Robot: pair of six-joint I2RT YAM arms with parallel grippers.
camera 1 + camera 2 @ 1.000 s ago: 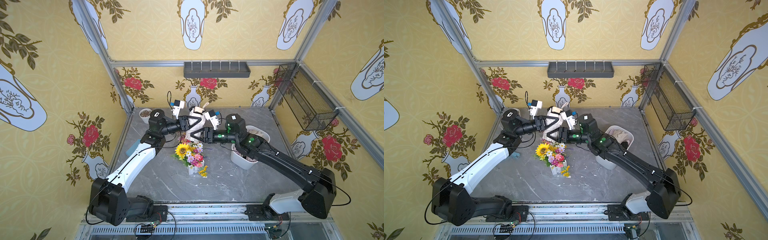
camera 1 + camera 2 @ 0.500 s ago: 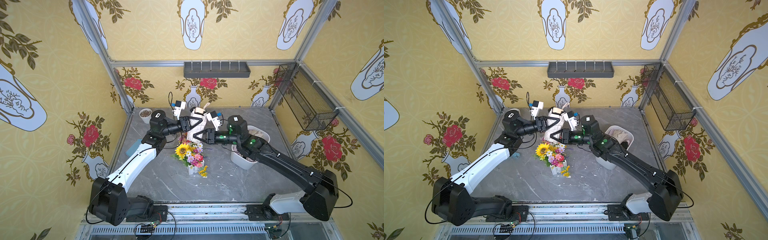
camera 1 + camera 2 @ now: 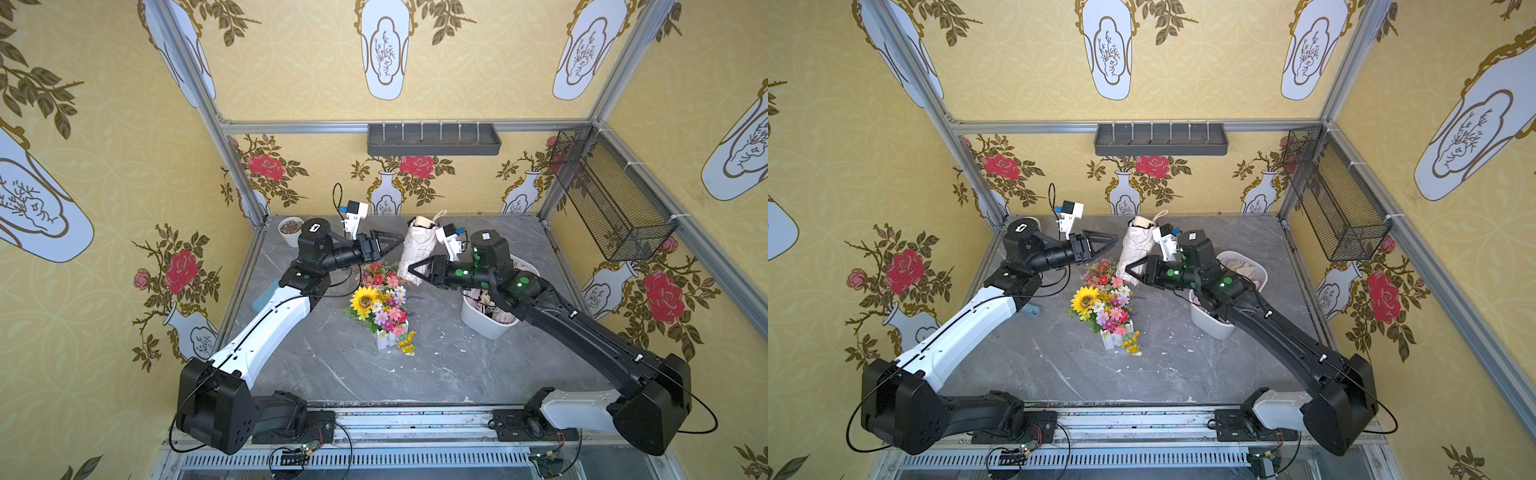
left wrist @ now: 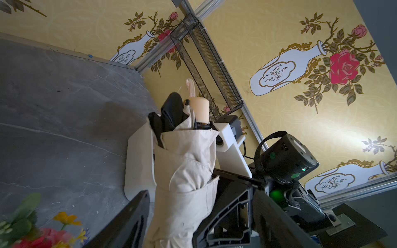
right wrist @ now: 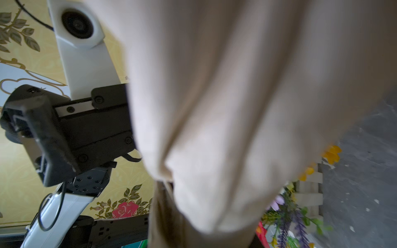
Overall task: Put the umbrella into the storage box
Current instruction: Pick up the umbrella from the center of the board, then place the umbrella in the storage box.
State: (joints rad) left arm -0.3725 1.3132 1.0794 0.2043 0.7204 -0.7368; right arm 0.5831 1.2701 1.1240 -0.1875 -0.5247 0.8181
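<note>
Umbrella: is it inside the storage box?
No, the right gripper holds the umbrella upright, outside the storage box.

Yellow wallpaper (image 3: 291, 75), grey marbled tabletop (image 3: 374, 374).
Vases and roses (printed) repeat; aluminium posts (image 3: 208, 99) edge corners; a grey rack (image 3: 432, 141) and black mesh basket (image 3: 611, 195) hang there.

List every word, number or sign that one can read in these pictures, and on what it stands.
No text is readable.
White sticker on the left arm: too small to read.
White sticker on the right arm: too small to read.
Wallpaper: only vases and roses, no words.
</note>
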